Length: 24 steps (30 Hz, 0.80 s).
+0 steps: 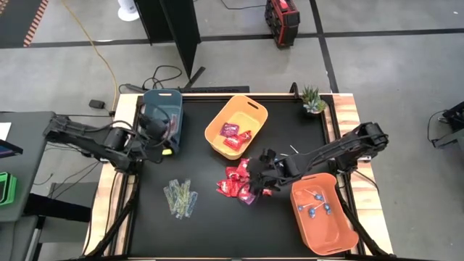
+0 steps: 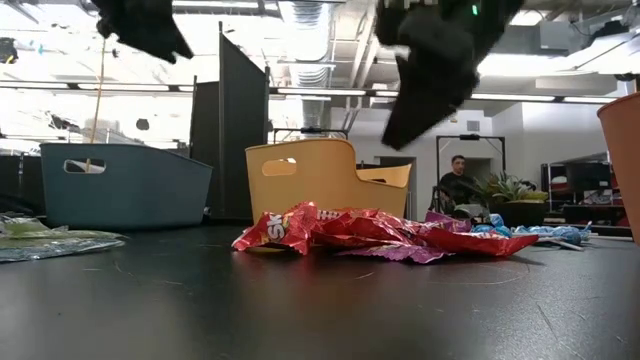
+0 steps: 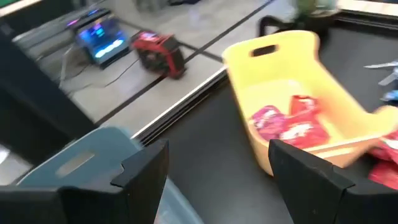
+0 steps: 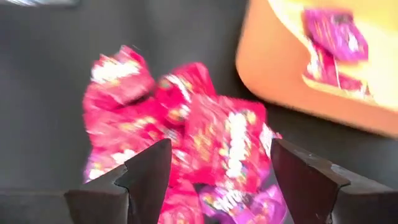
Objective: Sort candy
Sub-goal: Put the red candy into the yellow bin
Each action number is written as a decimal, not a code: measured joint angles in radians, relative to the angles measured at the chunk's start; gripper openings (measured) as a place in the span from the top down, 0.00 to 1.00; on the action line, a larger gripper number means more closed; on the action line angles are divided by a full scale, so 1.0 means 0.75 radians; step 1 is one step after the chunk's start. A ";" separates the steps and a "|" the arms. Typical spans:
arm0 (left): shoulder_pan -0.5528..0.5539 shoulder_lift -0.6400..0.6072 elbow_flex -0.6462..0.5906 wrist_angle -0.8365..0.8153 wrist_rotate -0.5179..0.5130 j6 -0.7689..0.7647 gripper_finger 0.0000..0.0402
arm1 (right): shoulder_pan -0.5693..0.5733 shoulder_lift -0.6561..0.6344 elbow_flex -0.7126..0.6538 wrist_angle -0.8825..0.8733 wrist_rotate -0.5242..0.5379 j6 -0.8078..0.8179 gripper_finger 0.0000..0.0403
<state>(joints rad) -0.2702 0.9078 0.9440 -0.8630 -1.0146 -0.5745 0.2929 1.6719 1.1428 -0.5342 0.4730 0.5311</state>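
Several red packets (image 1: 238, 181) lie heaped at frame centre, the heap running top to bottom; my right gripper (image 1: 262, 176), jaws spread and empty, hangs over them. My left gripper (image 1: 161, 138), released, hovers at the blue bin (image 1: 161, 101), upper left.

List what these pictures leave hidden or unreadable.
- Blue bin contents: the left claw and arm cover them in the high view.
- Red packets: print blurred in the right wrist view.
- Orange bin: cut off by the low view's edge.
- Green stick packets: too small to count.

Both arms' jaws apart, empty.
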 joint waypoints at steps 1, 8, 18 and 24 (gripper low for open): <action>-0.022 0.015 0.000 0.021 0.002 0.017 0.33 | -0.013 0.015 -0.010 0.009 0.000 0.019 0.28; -0.154 0.124 0.000 0.030 -0.019 -0.012 0.33 | -0.084 0.180 -0.026 0.048 -0.036 -0.005 0.28; -0.362 0.142 0.000 -0.042 -0.159 -0.155 0.33 | -0.123 0.262 -0.024 0.088 -0.107 -0.035 0.50; -0.398 0.142 0.000 -0.244 -0.191 -0.374 0.33 | -0.095 0.221 -0.024 0.091 -0.111 -0.103 0.94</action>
<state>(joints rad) -0.5688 1.0142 0.9440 -1.0463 -1.1577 -0.8551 0.2218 1.8375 1.1248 -0.4660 0.3897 0.4539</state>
